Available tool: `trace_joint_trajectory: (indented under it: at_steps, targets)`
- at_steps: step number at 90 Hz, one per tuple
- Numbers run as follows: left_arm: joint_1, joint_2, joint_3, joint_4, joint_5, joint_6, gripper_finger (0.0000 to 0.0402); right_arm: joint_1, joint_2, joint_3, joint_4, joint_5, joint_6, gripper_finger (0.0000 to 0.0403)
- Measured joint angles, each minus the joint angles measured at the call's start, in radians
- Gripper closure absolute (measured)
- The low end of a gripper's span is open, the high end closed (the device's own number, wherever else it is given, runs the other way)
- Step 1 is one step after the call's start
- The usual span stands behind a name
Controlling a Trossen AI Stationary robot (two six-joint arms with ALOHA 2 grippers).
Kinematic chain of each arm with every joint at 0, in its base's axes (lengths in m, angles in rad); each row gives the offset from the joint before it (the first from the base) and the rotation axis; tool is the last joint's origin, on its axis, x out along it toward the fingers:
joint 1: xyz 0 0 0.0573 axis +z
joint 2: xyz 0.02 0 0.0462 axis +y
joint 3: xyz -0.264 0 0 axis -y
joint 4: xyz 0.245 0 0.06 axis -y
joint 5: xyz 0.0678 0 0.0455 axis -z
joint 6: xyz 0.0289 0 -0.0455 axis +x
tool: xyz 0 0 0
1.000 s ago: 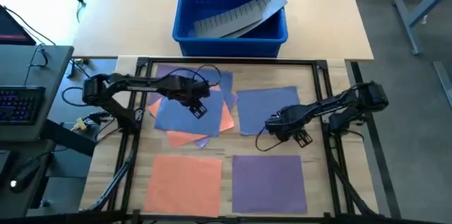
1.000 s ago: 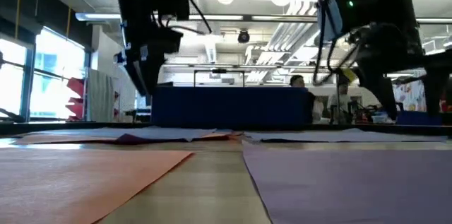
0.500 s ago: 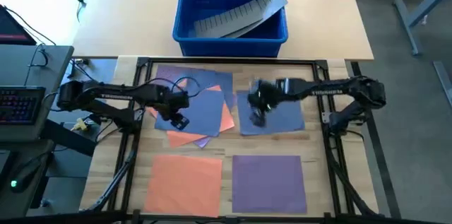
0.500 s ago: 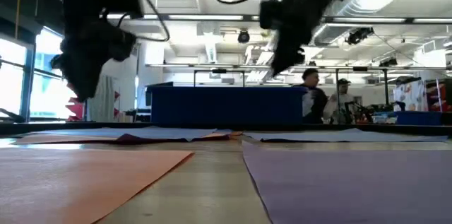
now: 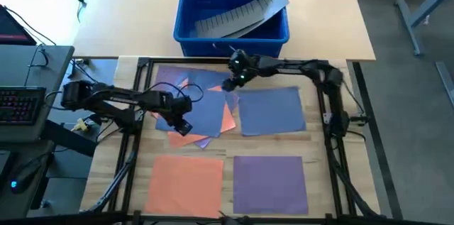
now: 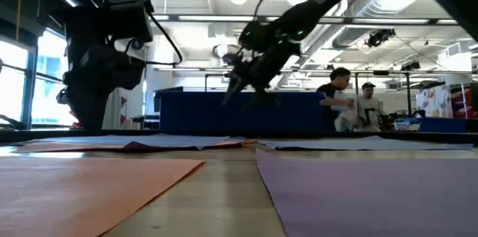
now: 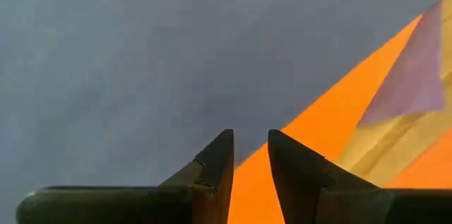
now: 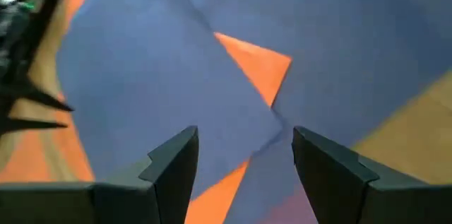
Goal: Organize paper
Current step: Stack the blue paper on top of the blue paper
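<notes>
A loose pile of paper (image 5: 197,108), blue on top with orange and purple sheets sticking out beneath, lies flat at the table's centre left. A single blue sheet (image 5: 272,110) lies to its right. An orange sheet (image 5: 186,184) and a purple sheet (image 5: 269,184) lie flat near the front edge. My left gripper (image 5: 181,126) hangs low over the pile's near left part, its fingers (image 7: 215,160) a narrow gap apart above the blue sheet's edge. My right gripper (image 5: 228,83) is open above the pile's far right corner (image 8: 258,61). My left gripper stands right over the near edge of the top blue sheet (image 7: 176,111), where orange paper shows beneath. Whether its fingertips touch the paper I cannot tell.
A blue plastic bin (image 5: 186,12) holding a grey ridged strip (image 5: 237,15) stands on the far table behind the paper. A black frame (image 5: 227,62) borders the work area. A keyboard (image 5: 18,104) sits off the left side. People (image 6: 336,106) stand in the room beyond.
My right gripper has swung from the table's right side, near the purple sheet, toward the far left and now hangs over the pile's far right corner. My left gripper has moved toward the left and near edges and has come down low over the pile. The sheets have stayed put.
</notes>
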Motion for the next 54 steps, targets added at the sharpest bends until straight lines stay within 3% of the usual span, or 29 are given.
trace_joint_trajectory:
  at_steps: [25,54]
  targets:
    - [0.000,0.069,0.002,0.024,-0.009,0.022,0.0339,0.027,0.199,0.398,-0.382,0.082,-0.123,0.0194]
    - [-0.002,0.076,0.002,0.049,-0.013,0.030,0.0340,0.071,0.294,0.559,-0.571,0.068,-0.157,0.0194]
